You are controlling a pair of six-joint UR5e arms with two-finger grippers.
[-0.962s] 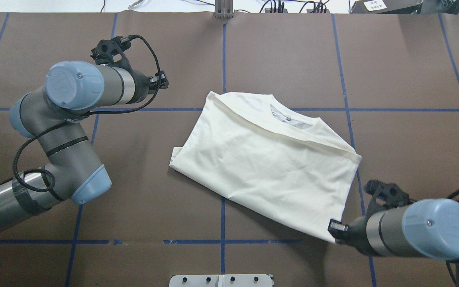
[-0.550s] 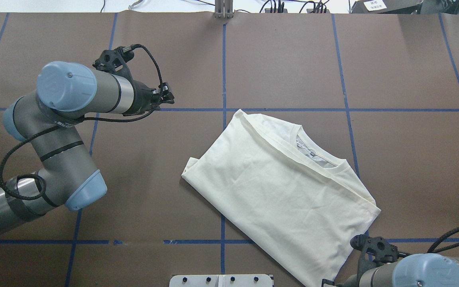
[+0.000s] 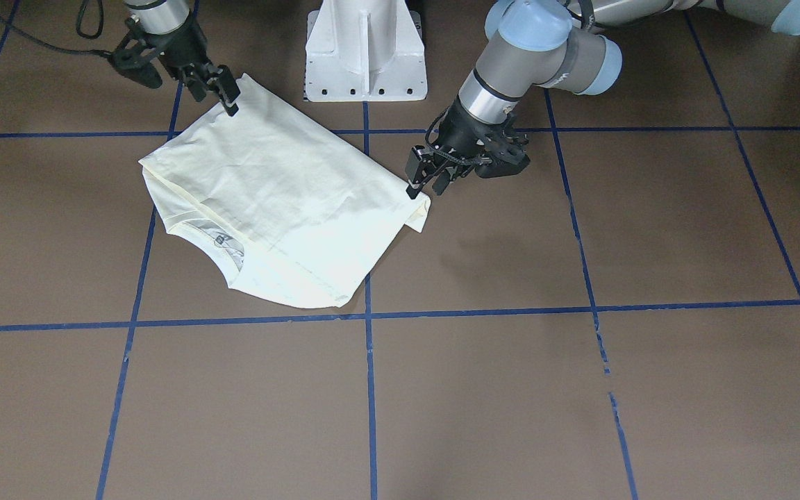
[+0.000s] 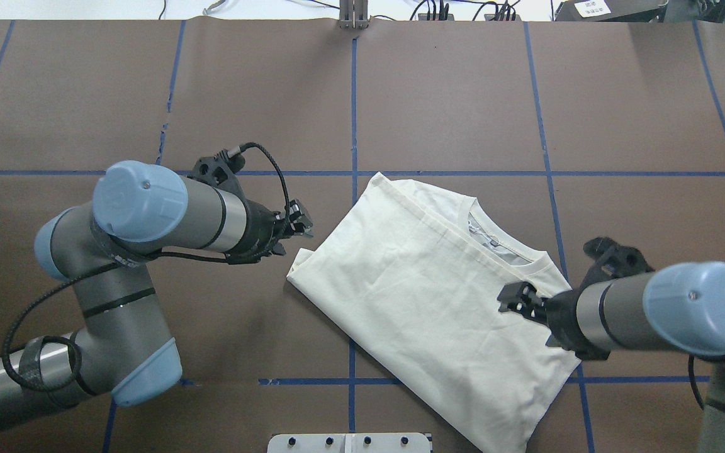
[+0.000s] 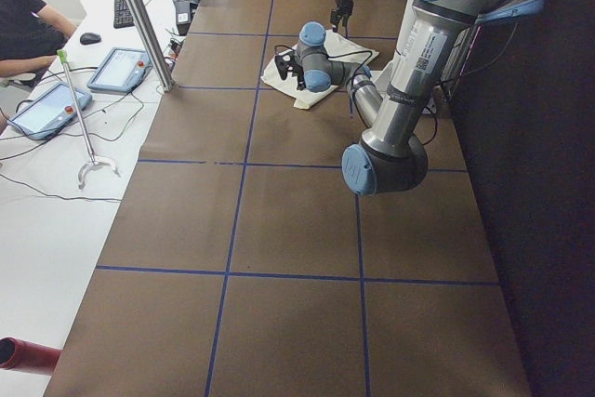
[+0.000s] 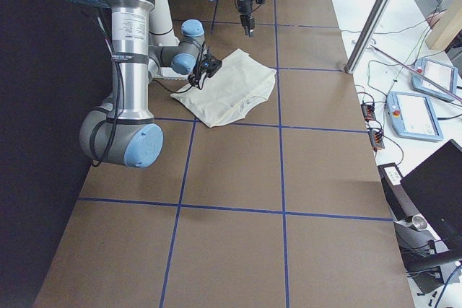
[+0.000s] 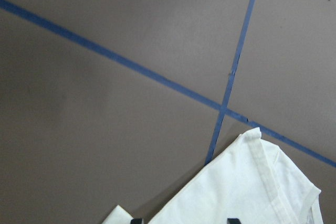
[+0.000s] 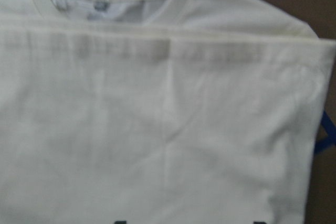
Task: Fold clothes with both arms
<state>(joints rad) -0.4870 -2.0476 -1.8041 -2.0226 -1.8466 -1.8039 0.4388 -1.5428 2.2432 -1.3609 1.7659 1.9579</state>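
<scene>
Logging one cream T-shirt (image 4: pixel 425 296) as lying folded, plain side up, skewed across the middle of the table (image 4: pixel 463 94), collar (image 4: pixel 494 242) toward the far right, no print showing. Placing left gripper (image 4: pixel 303 221) just beside the shirt's left corner, jaws parted and holding nothing; wrist view showing the tips apart over the cloth edge. Placing right gripper (image 4: pixel 513 299) well above the shirt's right part, just on the near side of the collar, jaws likewise spread and empty; neither touching cloth. Judging the next fold as calling for both grippers pinching together. Flagging risks: catching only the top layer and peeling the fold apart; dragging the bundle sideways through uneven pulls from the two arms; missing the left corner altogether, with the tips sitting at its very edge. Counting: one shirt, two arms, two grippers, one white pedestal (image 3: pixel 365 48).
</scene>
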